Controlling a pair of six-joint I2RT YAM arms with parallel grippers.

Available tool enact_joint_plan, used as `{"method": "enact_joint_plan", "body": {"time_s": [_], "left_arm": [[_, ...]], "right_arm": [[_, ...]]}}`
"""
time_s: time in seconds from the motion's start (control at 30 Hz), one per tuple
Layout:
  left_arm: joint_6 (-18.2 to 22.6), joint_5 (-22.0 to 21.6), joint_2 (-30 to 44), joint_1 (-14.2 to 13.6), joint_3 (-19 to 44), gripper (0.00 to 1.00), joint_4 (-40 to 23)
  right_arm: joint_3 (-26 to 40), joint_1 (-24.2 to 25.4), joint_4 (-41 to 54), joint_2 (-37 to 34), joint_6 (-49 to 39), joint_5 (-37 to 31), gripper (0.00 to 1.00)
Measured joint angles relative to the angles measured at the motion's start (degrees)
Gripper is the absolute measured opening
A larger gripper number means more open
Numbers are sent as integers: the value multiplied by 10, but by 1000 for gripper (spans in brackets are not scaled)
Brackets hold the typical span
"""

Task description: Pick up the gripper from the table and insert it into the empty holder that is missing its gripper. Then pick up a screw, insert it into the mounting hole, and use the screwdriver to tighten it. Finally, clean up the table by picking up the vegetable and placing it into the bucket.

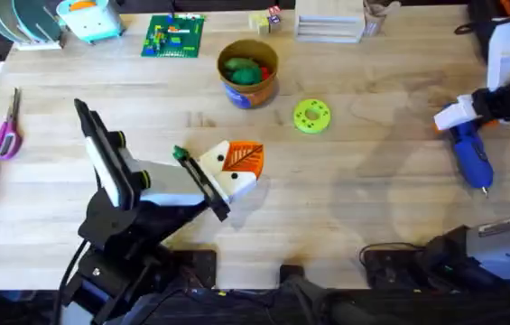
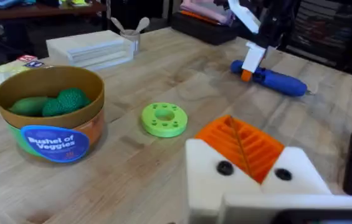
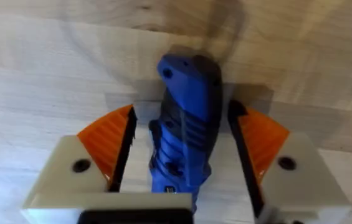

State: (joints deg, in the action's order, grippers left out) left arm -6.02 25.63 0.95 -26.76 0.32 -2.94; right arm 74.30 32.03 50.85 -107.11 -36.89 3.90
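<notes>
- Lying flat on the table [image 1: 354,208], far to the right of the green disc [image 1: 311,116]: the blue screwdriver [image 1: 473,155], pale tip pointing toward the arm bases.
- Straddling its upper end: the right gripper [image 3: 182,149], orange pads spread on either side of the blue body with slim gaps showing, seemingly placed for a lift or just after a set-down.
- Down-left of the disc, low over the wood: the left gripper [image 1: 233,164], both orange pads seated in their white mounts and pressed close together, nothing pinched between them.
- Up-left of the disc: the tan bucket [image 2: 50,114], green vegetables [image 2: 48,103] already inside, so cleanup looks finished.
- No loose orange fingertip or screw discernible near the disc.
</notes>
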Motion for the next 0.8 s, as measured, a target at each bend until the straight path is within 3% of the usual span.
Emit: {"method": "enact_joint_plan", "body": {"time_s": [0.4,0.57,0.8], "left_arm": [[0,0,0,0,0,6,0],[0,0,0,0,0,6,0],[0,0,0,0,0,6,0]], "right_arm": [[2,1,-2,-5,-6,-16,634],[3,1,1,-5,-8,-19,351],[3,1,-1,-8,-10,-22,31]]}}
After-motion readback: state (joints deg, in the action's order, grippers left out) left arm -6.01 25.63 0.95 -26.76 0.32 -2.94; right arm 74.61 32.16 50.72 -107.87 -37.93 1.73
